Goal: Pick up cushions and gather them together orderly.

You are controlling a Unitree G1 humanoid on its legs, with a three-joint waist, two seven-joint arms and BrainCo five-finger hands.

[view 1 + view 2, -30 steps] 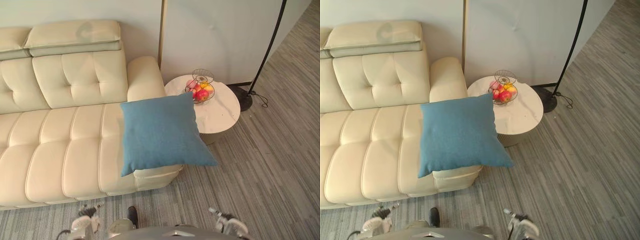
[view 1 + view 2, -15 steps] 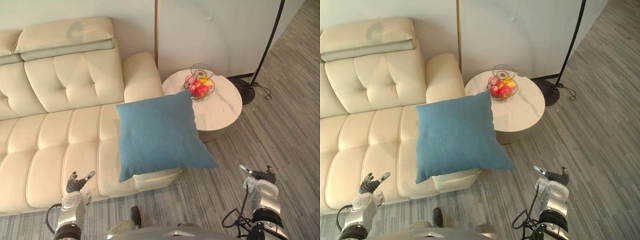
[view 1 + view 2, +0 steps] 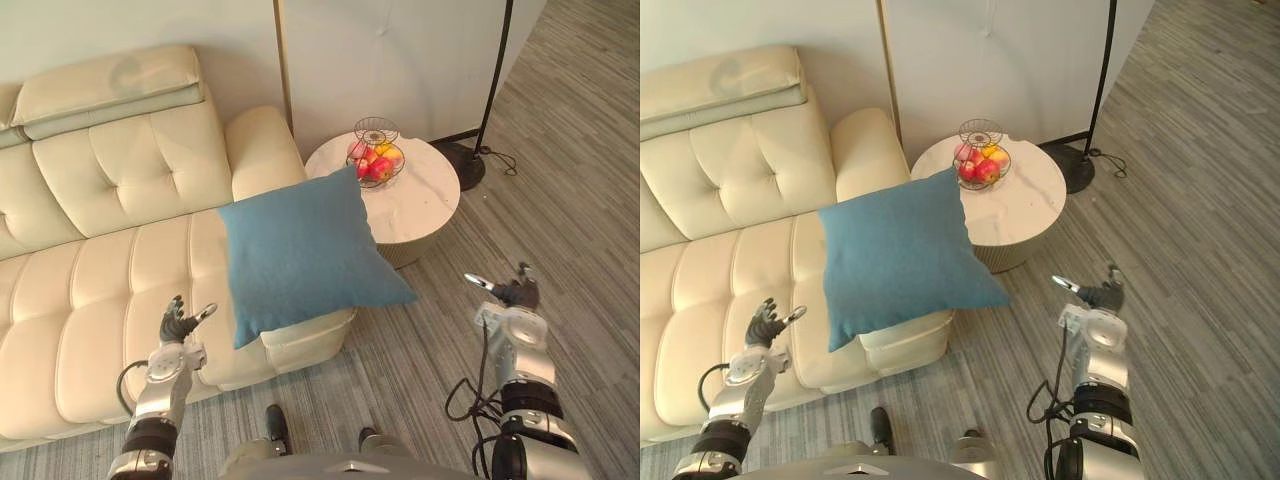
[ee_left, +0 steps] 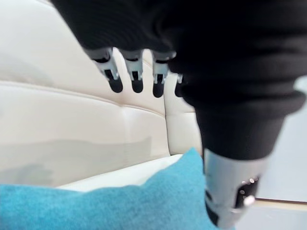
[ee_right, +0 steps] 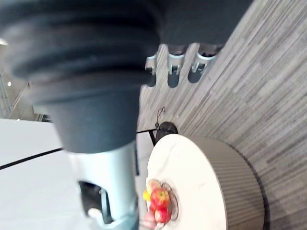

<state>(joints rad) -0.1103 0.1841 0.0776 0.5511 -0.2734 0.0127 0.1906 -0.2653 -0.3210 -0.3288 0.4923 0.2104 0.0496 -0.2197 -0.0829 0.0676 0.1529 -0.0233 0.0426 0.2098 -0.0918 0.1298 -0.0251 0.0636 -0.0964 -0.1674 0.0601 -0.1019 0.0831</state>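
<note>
A blue square cushion (image 3: 300, 255) lies on the right end of a cream leather sofa (image 3: 100, 300), one corner hanging past the seat's front edge and another reaching toward the round table. My left hand (image 3: 178, 330) hovers over the sofa seat just left of the cushion, fingers relaxed and holding nothing; its wrist view has the cushion (image 4: 120, 206) close beyond the thumb. My right hand (image 3: 505, 295) is raised over the carpet to the right of the cushion, open and empty.
A round white side table (image 3: 415, 200) stands by the sofa's right arm and carries a wire basket of fruit (image 3: 372, 160). A black floor lamp (image 3: 470, 165) stands behind it near the wall. Grey striped carpet (image 3: 560, 200) spreads to the right.
The camera has shifted, so the whole scene sits further left. Both hands have risen higher into view, the left one over the sofa seat nearer the cushion. The cushion has not moved.
</note>
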